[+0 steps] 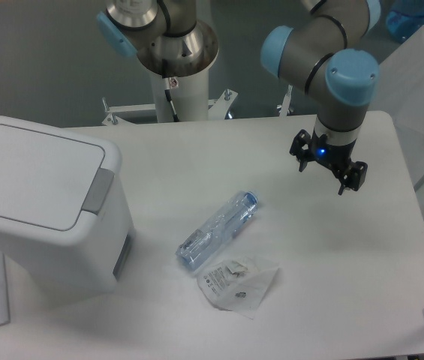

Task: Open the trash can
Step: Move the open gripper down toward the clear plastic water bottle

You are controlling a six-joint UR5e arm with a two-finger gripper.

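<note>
1 trash can (43, 199), 1 bottle (219, 229), 1 plastic bag (238, 281).

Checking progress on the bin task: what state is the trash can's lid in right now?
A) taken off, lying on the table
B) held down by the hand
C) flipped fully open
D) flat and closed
D: the lid lies flat on the trash can, and the hand hangs far off to the right, touching nothing.
</note>
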